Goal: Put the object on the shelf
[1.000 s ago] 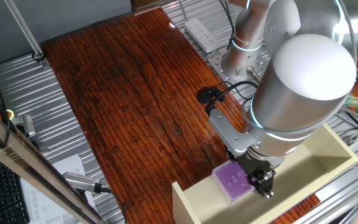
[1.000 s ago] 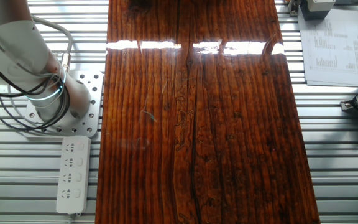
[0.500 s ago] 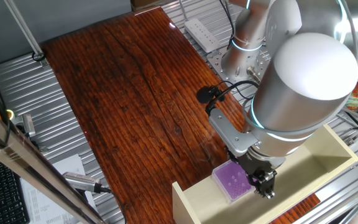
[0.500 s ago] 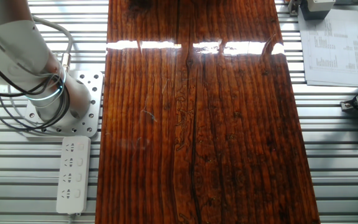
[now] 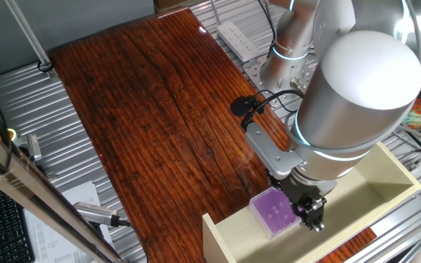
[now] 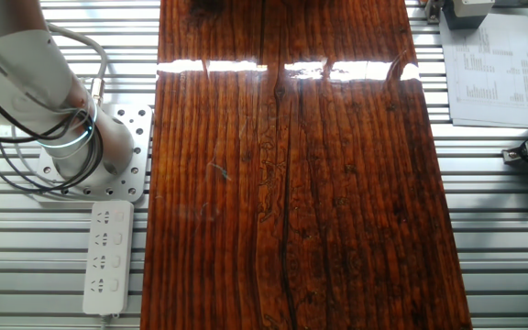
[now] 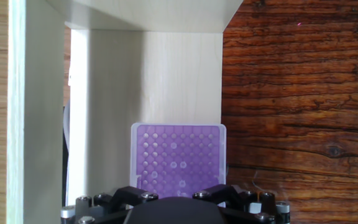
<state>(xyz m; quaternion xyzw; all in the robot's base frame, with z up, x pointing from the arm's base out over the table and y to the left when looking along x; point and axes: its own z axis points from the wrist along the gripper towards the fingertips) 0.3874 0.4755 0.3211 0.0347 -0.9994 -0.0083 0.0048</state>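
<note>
The purple box lies flat on the cream shelf, at its end nearest the table's middle. In the hand view the box, dotted on top, rests on the shelf's pale floor panel against its right edge. My gripper stands well above the box, its black fingers spread about as wide as the box. The box's near edge is hidden under the gripper body. Neither the box nor the shelf shows in the other fixed view.
The dark wooden table top lies left of the shelf. A white power strip and the arm's base stand on the metal frame. A paper sheet lies across the table top from the arm's base.
The arm's large upper link has risen slightly. The purple box has stayed in place on the shelf.
</note>
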